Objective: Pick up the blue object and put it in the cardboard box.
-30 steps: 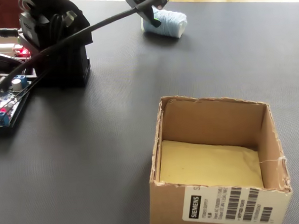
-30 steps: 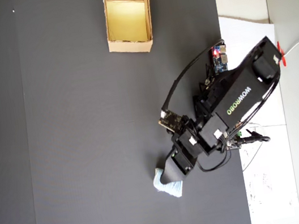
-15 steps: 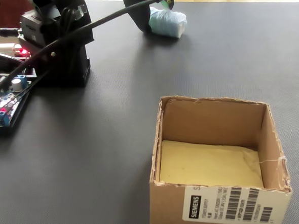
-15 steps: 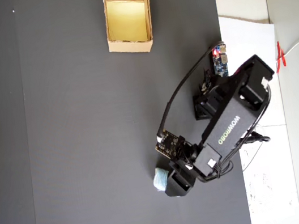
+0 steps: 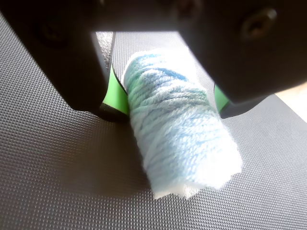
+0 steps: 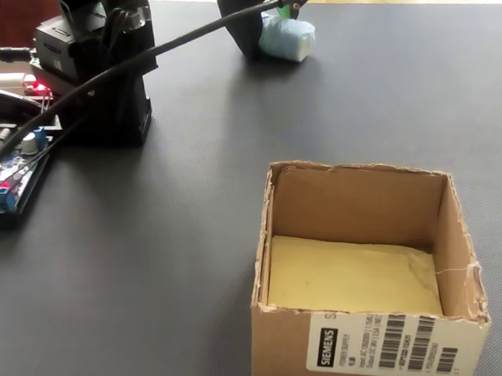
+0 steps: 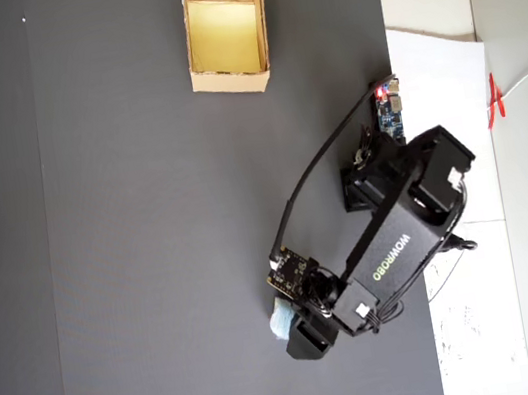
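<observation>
The blue object point(image 5: 180, 129) is a pale blue bundle wound with yarn, lying on the dark mat. My gripper point(image 5: 170, 108) is down over it with one green-padded jaw on each side. The left pad point(image 5: 116, 93) touches the bundle and the right pad point(image 5: 219, 98) stands just off it, so the gripper is open. In the fixed view the blue object point(image 6: 291, 39) lies at the far edge, with the gripper point(image 6: 267, 29) partly covering it. From overhead the blue object point(image 7: 281, 318) peeks out beside the gripper point(image 7: 296, 329). The cardboard box point(image 6: 282, 344) point(image 7: 230, 81) stands at the near right of the fixed view, with a yellow sheet in its bottom.
The arm's black base point(image 6: 99, 69) and a circuit board with lit red LEDs point(image 6: 11, 168) stand at the left of the fixed view. A black cable point(image 6: 182, 34) runs from there to the gripper. White paper point(image 7: 437, 77) lies past the mat's right edge in the overhead view.
The arm swung over and came down onto the blue object. Its jaws now straddle the bundle, which has stayed put on the mat. The box has not moved.
</observation>
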Available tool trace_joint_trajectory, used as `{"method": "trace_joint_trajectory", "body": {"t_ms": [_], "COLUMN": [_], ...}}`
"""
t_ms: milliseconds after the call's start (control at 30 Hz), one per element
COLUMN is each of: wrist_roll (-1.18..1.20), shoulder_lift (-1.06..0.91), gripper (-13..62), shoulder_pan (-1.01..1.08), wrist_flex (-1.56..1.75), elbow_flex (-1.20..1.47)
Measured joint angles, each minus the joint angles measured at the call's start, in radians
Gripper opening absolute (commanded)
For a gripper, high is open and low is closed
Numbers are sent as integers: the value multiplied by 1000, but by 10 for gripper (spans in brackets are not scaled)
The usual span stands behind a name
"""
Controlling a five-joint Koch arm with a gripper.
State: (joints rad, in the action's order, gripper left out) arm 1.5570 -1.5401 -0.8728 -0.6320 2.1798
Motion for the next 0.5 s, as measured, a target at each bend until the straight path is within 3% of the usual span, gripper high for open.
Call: {"method": "trace_joint_trajectory", "body": {"t_ms": [133, 333, 500], "wrist_roll": [0, -86, -114], "shoulder_lift": [20, 34, 41], "gripper": [248, 52, 44], "shoulder_pan": [-2, -2, -2], "wrist_flex": [2, 31, 72], "elbow_flex": [-12, -25, -25]}}
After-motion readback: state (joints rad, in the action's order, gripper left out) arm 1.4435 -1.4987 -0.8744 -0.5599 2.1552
